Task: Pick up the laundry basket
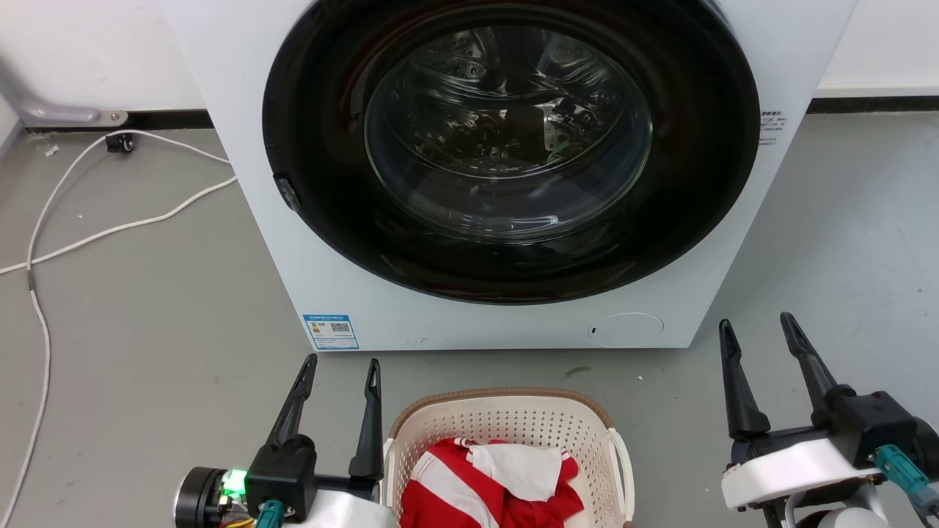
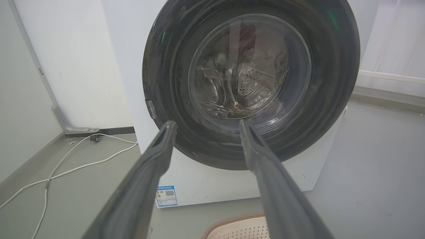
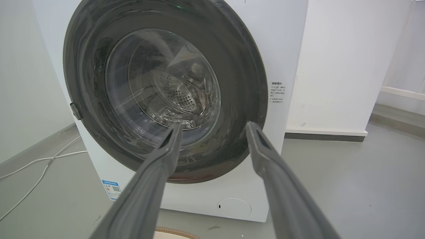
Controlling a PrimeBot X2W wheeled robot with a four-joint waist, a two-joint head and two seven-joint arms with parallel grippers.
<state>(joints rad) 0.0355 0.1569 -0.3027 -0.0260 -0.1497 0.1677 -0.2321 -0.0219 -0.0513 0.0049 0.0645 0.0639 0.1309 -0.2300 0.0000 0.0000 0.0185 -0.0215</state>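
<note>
The laundry basket (image 1: 506,425), cream with perforated walls, a brown rim and white side handles, sits on the floor at the bottom centre of the head view, holding red-and-white clothes (image 1: 491,484). Its rim also peeks in at the bottom of the left wrist view, laundry basket (image 2: 232,227), and of the right wrist view, laundry basket (image 3: 176,231). My left gripper (image 1: 343,363) stands open just left of the basket, nothing between its fingers. My right gripper (image 1: 757,325) is open too, well off to the basket's right. Both point toward the washing machine.
A white washing machine (image 1: 484,323) with a shut dark round door (image 1: 510,147) stands right behind the basket. White cables (image 1: 44,242) trail over the grey floor at the left. A white wall runs behind, with bare floor at the right.
</note>
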